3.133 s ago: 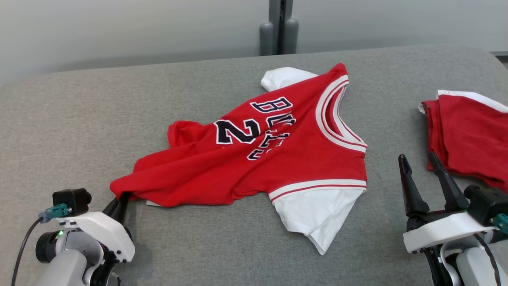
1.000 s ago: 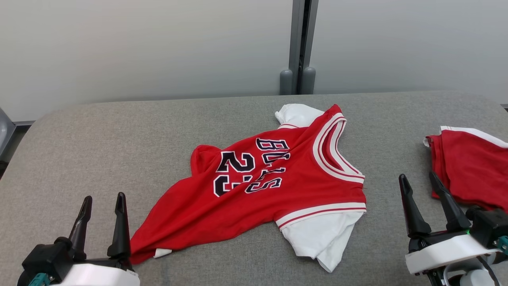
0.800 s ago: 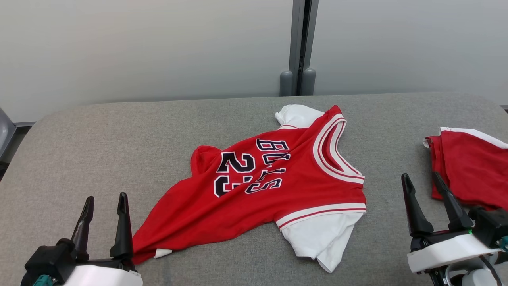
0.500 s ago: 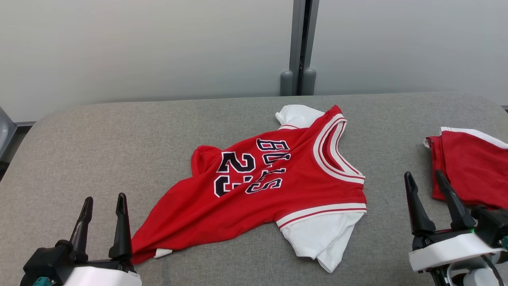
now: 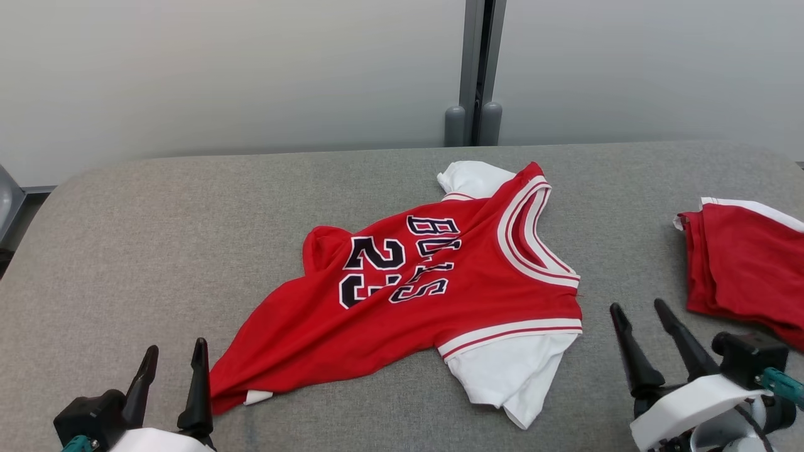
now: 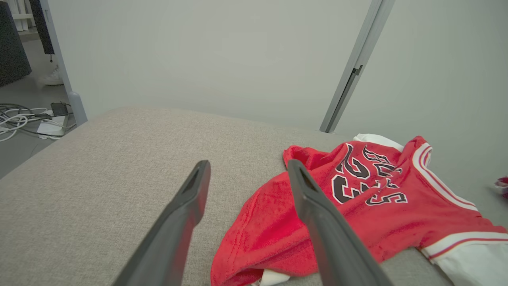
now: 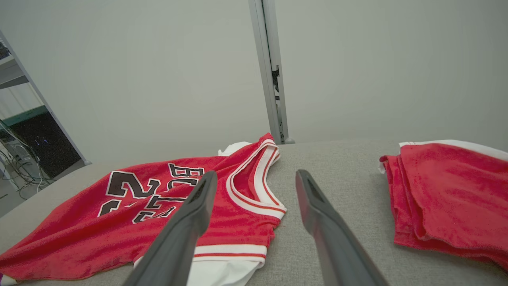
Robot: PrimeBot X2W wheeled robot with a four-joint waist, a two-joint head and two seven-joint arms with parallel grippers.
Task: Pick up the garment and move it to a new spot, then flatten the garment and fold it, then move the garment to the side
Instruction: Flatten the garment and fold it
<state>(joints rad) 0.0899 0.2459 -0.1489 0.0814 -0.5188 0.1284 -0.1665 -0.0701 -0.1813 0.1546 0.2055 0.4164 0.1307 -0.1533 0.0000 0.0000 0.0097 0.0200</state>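
Note:
The garment (image 5: 408, 295) is a red jersey with white sleeves and black lettering. It lies rumpled and skewed across the middle of the grey cushioned surface (image 5: 157, 238), its collar to the right; it appears again as the jersey (image 6: 357, 202) and jersey (image 7: 131, 210) in the wrist views. My left gripper (image 5: 177, 354) stands open just left of the jersey's lower-left hem corner, holding nothing. My right gripper (image 5: 637, 310) is open and empty, a little right of the jersey's near sleeve.
A second red cloth with white trim (image 5: 744, 270) lies folded at the right edge, close to my right gripper. A pale wall with a grey vertical post (image 5: 474, 69) stands behind the surface. Cables (image 6: 24, 119) lie on the floor off the left end.
Three seconds ago my left gripper was at the jersey's lower-left corner; it has let go and drawn back. Over the last second both grippers dropped lower in the head view, the right also shifting left.

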